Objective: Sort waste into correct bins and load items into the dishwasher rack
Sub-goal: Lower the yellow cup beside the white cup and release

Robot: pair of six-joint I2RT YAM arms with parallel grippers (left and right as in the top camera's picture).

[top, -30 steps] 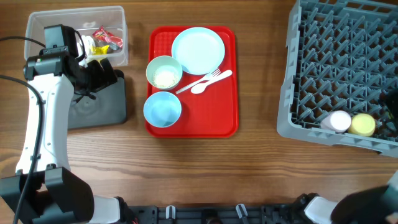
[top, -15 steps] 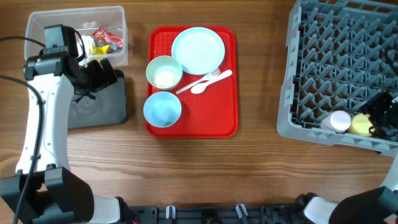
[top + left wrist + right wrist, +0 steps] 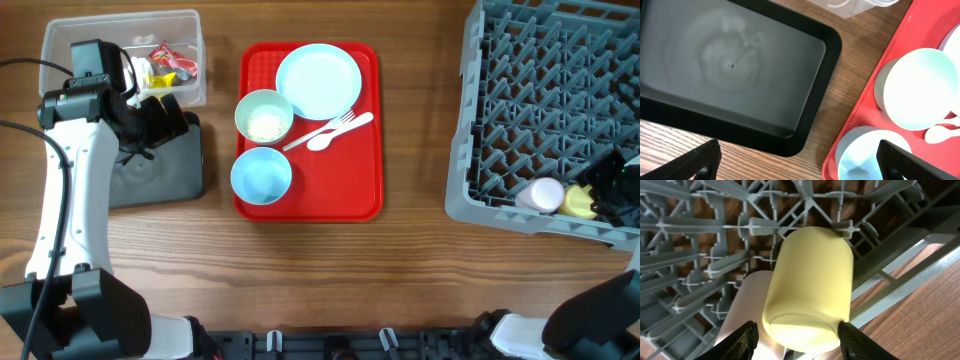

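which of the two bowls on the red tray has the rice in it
The upper bowl in the overhead view, beside the plate: whitish grains lie in its bottom. The lower bowl is bare blue inside.

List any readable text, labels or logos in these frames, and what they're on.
No text can be read in any view.
Red and yellow wrappers in the clear tub: print, if any, is too small to read.
Nothing else shows markings.
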